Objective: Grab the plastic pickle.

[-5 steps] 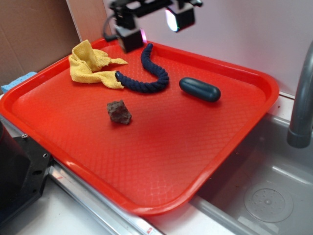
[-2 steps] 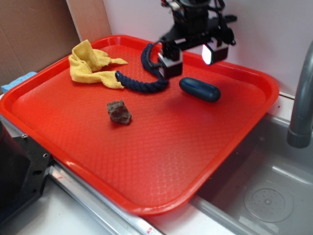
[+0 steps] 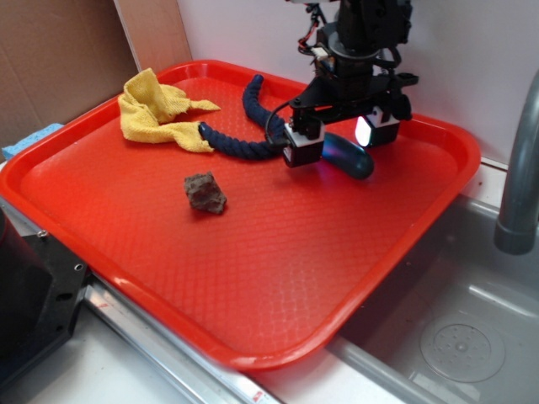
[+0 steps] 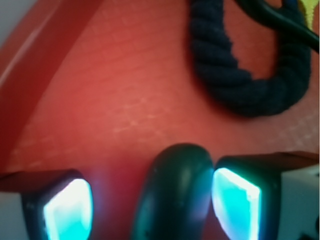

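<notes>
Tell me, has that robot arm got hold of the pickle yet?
Not quite. Done: the gripper is lined up over the plastic pickle on the red tray. In hand: the wrist view shows the pickle between the open fingers, one pad close, a gap at the other. Left: closing and lifting.

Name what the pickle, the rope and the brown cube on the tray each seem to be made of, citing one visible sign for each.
Pickle: likely hard plastic, dark teal, smooth, with a soft sheen in the wrist view.
Rope: navy twisted fibre, probably cotton or similar; the wound strands and matte fuzz show.
Brown cube: rough, pitted, dull surface; material unclear, maybe cork or foam.
</notes>
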